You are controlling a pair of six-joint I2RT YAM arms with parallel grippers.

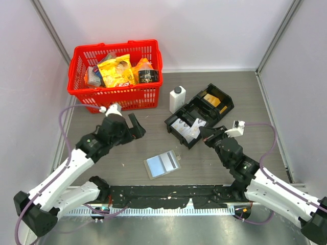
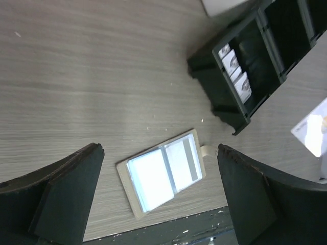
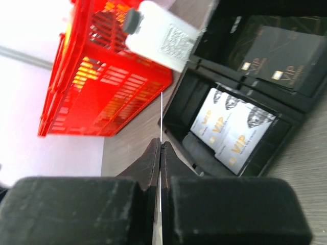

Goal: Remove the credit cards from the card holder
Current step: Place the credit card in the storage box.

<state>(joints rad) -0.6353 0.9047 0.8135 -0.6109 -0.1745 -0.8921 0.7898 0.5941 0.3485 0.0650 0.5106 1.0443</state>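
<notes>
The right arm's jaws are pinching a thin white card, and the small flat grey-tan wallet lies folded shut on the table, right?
Not quite: the small flat grey-tan wallet lies open on the table, pale blue panel up; the left wrist view shows it. The right arm's jaws do pinch a thin white card.

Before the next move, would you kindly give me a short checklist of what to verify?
1. Left gripper open, clear of the card holder: ok.
2. Card holder lying open and flat on the table: ok.
3. Right gripper shut on a card: ok.
4. That card over the black tray: ok, by the top view.
5. Cards left in the holder: cannot tell, its panels glare.
</notes>
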